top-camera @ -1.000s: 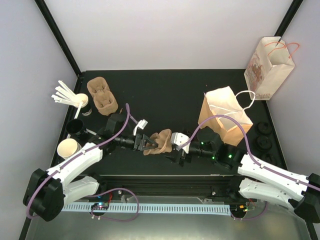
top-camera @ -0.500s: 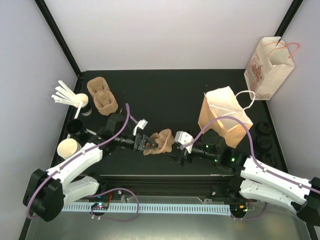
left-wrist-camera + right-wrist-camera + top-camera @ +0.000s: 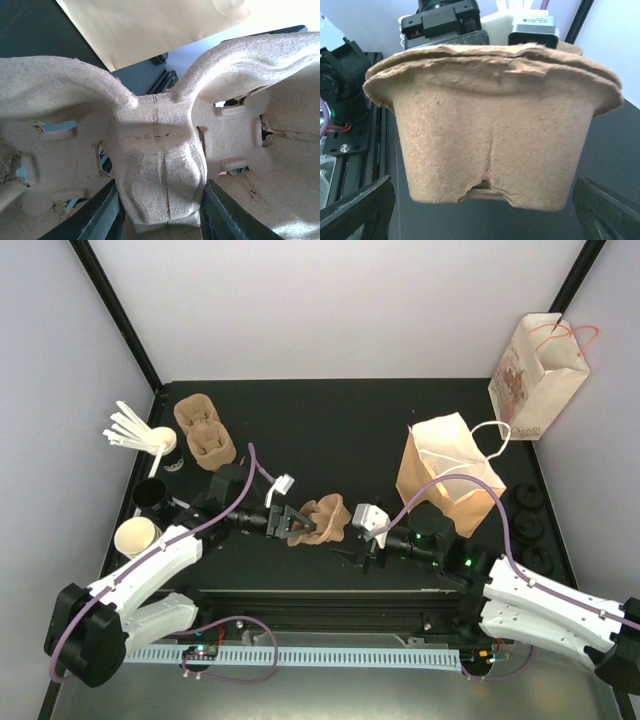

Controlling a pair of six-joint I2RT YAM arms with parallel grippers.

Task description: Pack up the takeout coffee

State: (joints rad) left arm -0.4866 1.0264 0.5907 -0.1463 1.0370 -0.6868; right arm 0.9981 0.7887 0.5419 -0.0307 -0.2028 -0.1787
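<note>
My left gripper is shut on the middle ridge of a brown pulp cup carrier, holding it above the table's near middle. My right gripper is open just right of the carrier, its fingers spread wide and touching nothing. A white paper coffee cup stands at the near left, beside my left arm. A black cup stands just behind it.
A brown paper bag with white handles stands right of centre, behind my right arm. A patterned bag stands at the far right. Stacked pulp carriers and white stirrers in a cup sit at the far left. Black lids lie at the right edge.
My right gripper has let go of the carrier and drawn back to the right, open. My left gripper still holds the carrier, shifted slightly to the right.
</note>
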